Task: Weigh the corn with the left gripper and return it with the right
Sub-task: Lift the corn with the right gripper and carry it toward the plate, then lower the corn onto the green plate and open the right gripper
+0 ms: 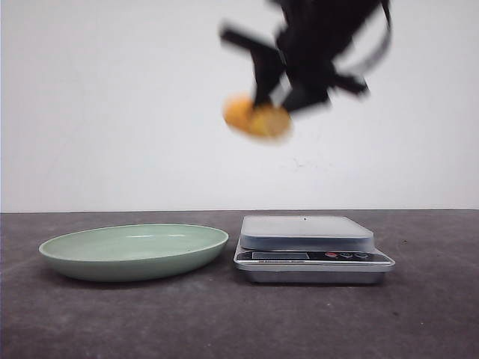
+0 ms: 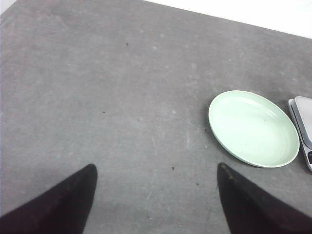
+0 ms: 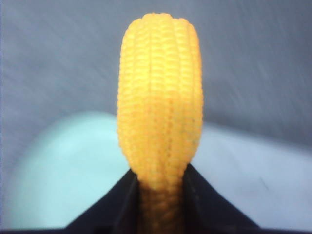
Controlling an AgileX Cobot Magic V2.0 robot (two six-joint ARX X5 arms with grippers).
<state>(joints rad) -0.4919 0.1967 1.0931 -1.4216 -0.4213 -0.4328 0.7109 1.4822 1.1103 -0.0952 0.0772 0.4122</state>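
The corn (image 3: 160, 102), a short stubby yellow-orange cob piece with neat kernel rows, is pinched near one end between the black fingers of the right gripper (image 3: 161, 195), its long axis running straight out beyond the tips. In the blurred front view it hangs high in the air, seemingly above the gap between the shallow pale-green round plate (image 1: 135, 250) and the silver digital kitchen scale (image 1: 308, 247). The return therefore turns on carrying it down and leftward to the plate. The left gripper (image 2: 156, 195) is spread, holding nothing, over the grey tabletop (image 2: 97, 97).
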